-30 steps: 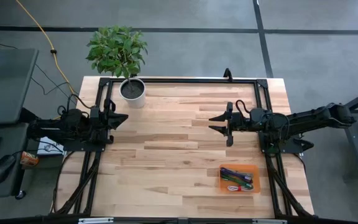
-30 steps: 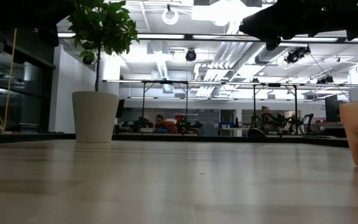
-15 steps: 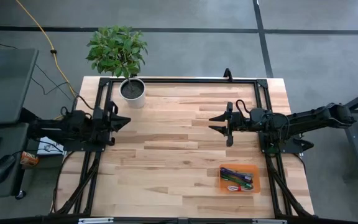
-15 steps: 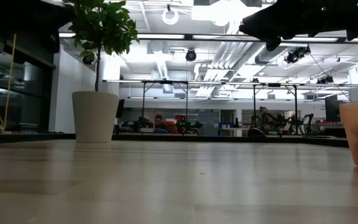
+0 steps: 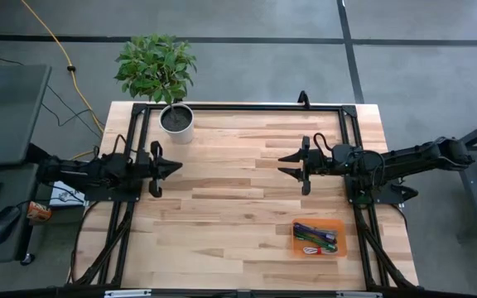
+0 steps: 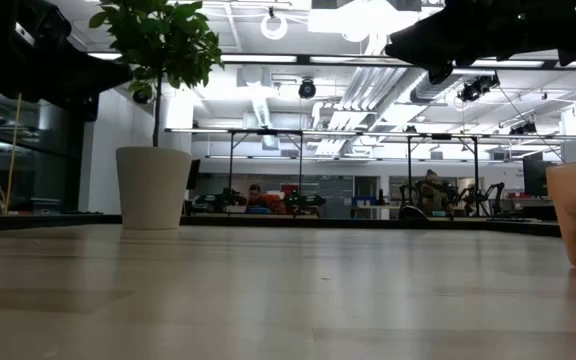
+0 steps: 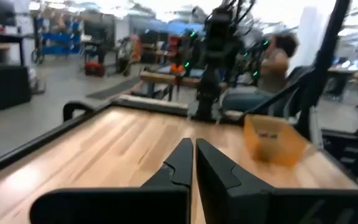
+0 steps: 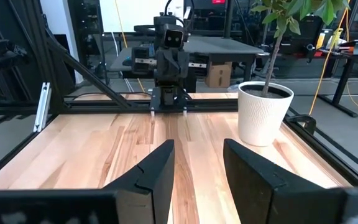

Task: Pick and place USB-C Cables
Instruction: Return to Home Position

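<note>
Two dark arms faced each other across the bench (image 5: 222,219) in the high view, the left arm (image 5: 98,170) at its left edge and the right arm (image 5: 387,161) at its right edge. Both were raised off the wood, the left arm still moving and the right arm still. One orange tray (image 5: 341,223) sat by the near right corner, holding the USB-C cables (image 5: 315,235) as their drop-off. Blue, green and red-and-white strands showed, but an exact count could not be made. One potted plant (image 5: 176,120) stood at the far left corner.

From bench height, the low view caught the plant's white pot and one wall of the tray, with its contents hidden.

Seen from the left wrist, the left jaws nearly met, only a thin slit between them, gripping nothing. The tray lay ahead beside the right arm, and one person (image 7: 281,53) sat beyond the bench.

Seen from the right wrist, the right jaws stood well apart and empty, aimed at the left arm opposite and the single pot.
</note>
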